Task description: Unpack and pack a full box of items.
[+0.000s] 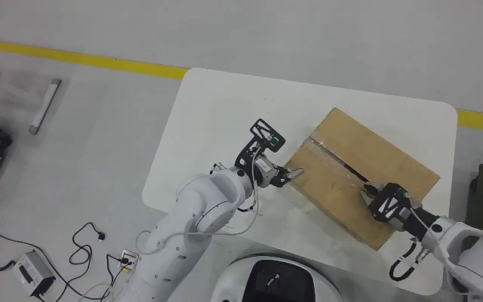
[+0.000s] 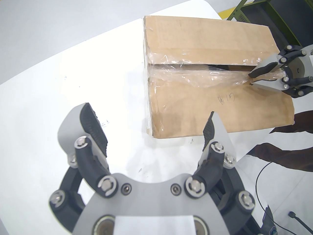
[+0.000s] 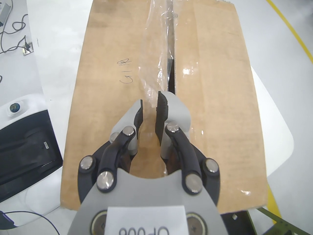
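A brown cardboard box lies on the right part of the white table. Crumpled clear tape runs along its top seam, and a dark slit shows where the flaps part. My right gripper rests on the box top at the seam's near end, its fingers closed to a narrow gap on the tape. It is also seen as the right gripper at the far end of the box, and the right gripper on the box top. My left gripper hovers open over the table beside a box corner; the left gripper holds nothing.
The table's left half is bare white surface. Cables and a power strip lie on the floor by the table's near left. A grey tube lies on the floor far left. A green rack stands beyond the box.
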{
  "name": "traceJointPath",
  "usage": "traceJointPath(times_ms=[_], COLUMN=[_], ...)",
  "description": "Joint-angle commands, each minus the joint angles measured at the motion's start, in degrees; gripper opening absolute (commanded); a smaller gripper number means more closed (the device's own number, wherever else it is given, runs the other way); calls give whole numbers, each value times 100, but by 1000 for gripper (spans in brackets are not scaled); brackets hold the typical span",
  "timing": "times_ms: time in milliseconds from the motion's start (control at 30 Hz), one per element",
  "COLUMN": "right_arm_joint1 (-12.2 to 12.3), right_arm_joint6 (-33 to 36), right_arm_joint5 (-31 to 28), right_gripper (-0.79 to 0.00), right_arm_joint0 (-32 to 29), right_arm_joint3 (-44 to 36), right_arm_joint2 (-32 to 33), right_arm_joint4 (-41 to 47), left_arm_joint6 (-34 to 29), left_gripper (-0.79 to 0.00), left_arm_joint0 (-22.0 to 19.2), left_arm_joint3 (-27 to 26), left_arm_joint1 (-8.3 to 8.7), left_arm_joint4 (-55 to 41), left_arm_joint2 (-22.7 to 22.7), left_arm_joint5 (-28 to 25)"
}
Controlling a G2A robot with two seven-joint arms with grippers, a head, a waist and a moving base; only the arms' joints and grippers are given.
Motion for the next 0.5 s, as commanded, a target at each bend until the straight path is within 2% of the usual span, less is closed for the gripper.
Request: traceJointPath(times_ms=[0,467], right_arm_joint1=[5,45], right_arm_joint6=[53,71], right_arm_joint5=[94,223], right_gripper=[-785,-785], right_arm_joint0=[69,238], right_arm_joint3=[-69,-484], right_arm_joint2=[-14,28], right_arm_joint4=[-130,-1171], left_arm_joint6=[0,0], left_gripper=[0,0], left_arm_joint0=[0,0], left_arm_joint3=[0,0], left_arm_joint1=[0,0], left_arm_joint4=[0,0], left_arm_joint2=[0,0], left_arm_joint5=[0,0])
